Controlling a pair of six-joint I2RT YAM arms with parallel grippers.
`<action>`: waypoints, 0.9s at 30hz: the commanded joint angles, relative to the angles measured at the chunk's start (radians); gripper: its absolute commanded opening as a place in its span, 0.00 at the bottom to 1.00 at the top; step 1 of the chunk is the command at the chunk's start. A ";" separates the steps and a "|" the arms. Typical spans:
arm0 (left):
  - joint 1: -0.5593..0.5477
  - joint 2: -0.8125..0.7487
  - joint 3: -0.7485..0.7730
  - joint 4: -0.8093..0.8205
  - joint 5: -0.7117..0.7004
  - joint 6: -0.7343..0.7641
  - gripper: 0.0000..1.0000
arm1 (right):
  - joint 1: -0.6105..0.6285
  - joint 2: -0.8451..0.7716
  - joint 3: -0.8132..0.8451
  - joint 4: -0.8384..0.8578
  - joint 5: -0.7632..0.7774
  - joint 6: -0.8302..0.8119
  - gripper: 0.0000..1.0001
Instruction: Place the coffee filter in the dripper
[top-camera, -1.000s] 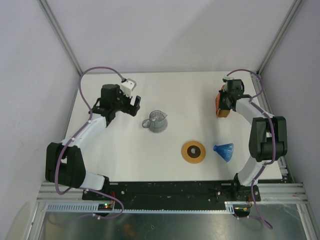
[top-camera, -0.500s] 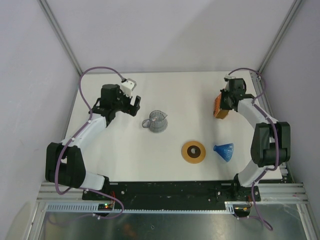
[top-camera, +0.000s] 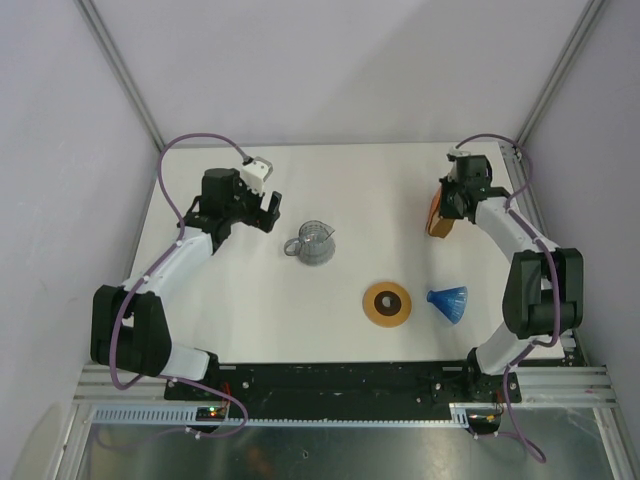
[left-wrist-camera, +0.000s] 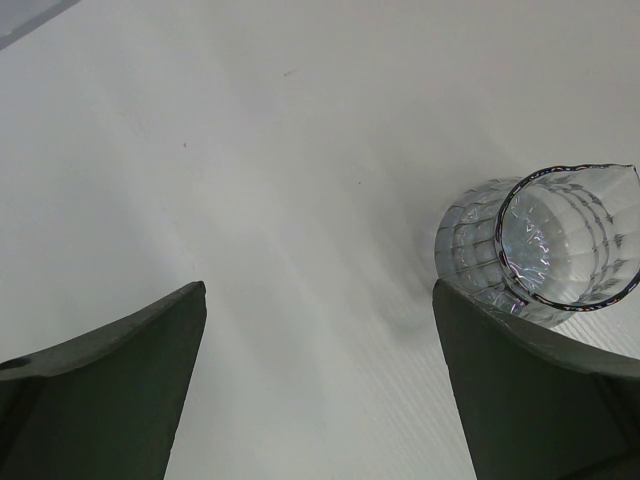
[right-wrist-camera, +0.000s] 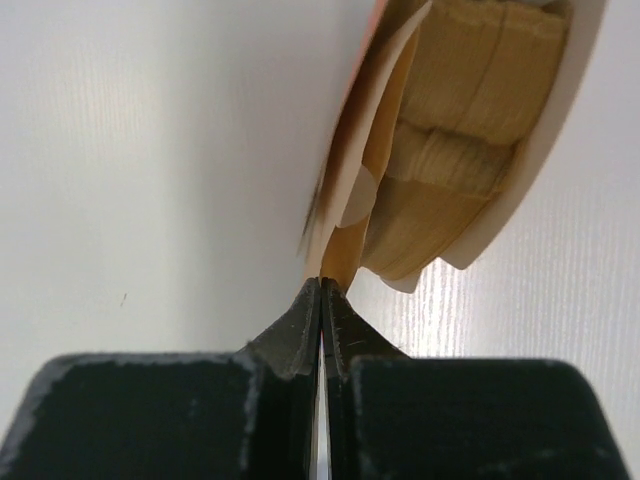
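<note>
My right gripper (right-wrist-camera: 322, 285) is shut on the lower edge of a thin tan coffee filter (right-wrist-camera: 347, 225). The filter's edge stands a little apart from the thick orange-brown stack of filters (right-wrist-camera: 470, 140) beside it. From above, this gripper (top-camera: 447, 207) and the stack (top-camera: 437, 220) are at the far right of the table. The dripper (top-camera: 449, 302), a blue ribbed cone, lies on its side nearer the front right, well apart from the filter. My left gripper (left-wrist-camera: 318, 292) is open and empty, well above the table, left of a clear glass jug (left-wrist-camera: 545, 250).
A flat brown ring with a dark hole (top-camera: 387, 303) lies just left of the dripper. The glass jug (top-camera: 314, 242) stands mid-table. The enclosure's right frame post (top-camera: 520, 170) runs close behind the right arm.
The right arm's wrist and elbow have shifted slightly, and the orange-brown bundle looks narrower and more on edge from above. The left arm has not moved.
</note>
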 joint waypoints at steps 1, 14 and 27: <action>0.007 -0.042 -0.004 0.017 0.004 0.023 1.00 | 0.033 -0.023 0.033 0.003 0.027 0.007 0.00; 0.007 -0.030 0.026 0.010 0.021 -0.004 1.00 | 0.159 -0.298 0.033 -0.167 0.206 0.029 0.00; 0.006 -0.098 0.034 -0.056 0.099 -0.022 1.00 | 0.349 -0.477 0.033 -0.118 0.171 0.087 0.00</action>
